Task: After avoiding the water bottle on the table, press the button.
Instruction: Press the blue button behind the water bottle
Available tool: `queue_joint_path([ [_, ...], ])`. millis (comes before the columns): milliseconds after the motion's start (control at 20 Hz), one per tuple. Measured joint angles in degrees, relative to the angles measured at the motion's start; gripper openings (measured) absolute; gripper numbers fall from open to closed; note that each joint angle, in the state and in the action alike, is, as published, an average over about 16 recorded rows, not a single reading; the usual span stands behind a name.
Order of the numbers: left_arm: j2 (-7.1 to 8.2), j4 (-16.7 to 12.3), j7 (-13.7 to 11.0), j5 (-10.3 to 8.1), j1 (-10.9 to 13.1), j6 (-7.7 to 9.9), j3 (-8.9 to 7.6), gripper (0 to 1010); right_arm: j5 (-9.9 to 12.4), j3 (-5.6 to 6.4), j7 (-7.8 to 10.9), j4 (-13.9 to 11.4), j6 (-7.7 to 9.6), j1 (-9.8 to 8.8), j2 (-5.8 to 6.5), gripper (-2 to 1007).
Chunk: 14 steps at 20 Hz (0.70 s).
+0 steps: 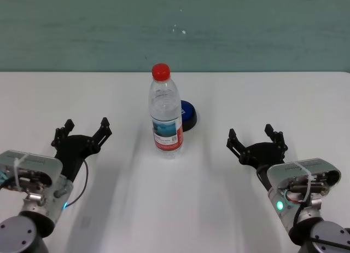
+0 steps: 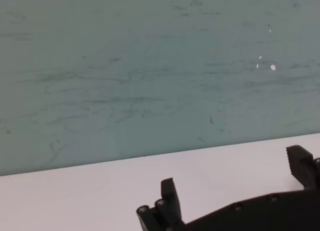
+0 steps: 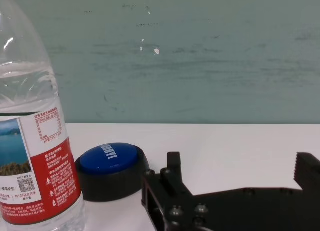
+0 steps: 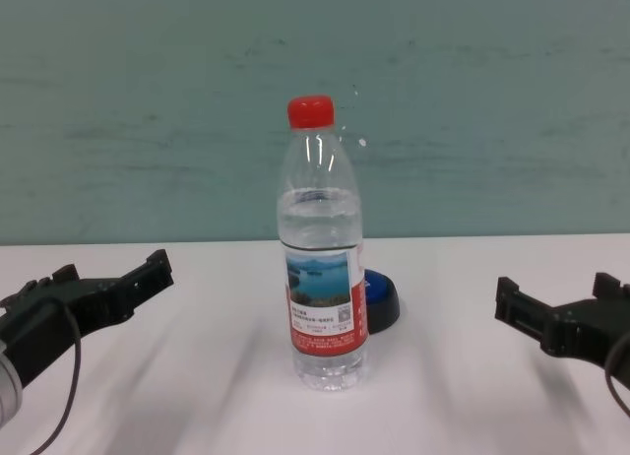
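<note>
White table (image 1: 273,99), teal wall (image 1: 82,28), water bottle (image 1: 165,113) upright

The water bottle (image 1: 165,114) stands upright mid-table (image 1: 219,209) — the blue button (image 1: 187,115) just behind it, partly hidden.

I see the water bottle (image 1: 165,114) upright mid-bench (image 1: 262,99), blocking the button (image 1: 188,115), which sits just behind it at approx 1 o'clock. Left gripper (image 1: 83,131) at 9 o'clock, right gripper (image 1: 257,139) at 3, both w/ jaws spread, well apart from bottle. Bare bench between right gripper and button; that side's open.
</note>
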Motion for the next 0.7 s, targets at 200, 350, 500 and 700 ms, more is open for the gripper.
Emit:
queue_joint_path([
  [200,0.0,0.0,0.0,0.0,0.0,0.0,0.0,1010,0.0,0.0,0.0,0.0,0.0,0.0,0.0,1004],
  [350,0.0,0.0,0.0,0.0,0.0,0.0,0.0,1010,0.0,0.0,0.0,0.0,0.0,0.0,0.0,1004],
  [500,0.0,0.0,0.0,0.0,0.0,0.0,0.0,1010,0.0,0.0,0.0,0.0,0.0,0.0,0.0,1004],
  [700,0.0,0.0,0.0,0.0,0.0,0.0,0.0,1010,0.0,0.0,0.0,0.0,0.0,0.0,0.0,1004],
])
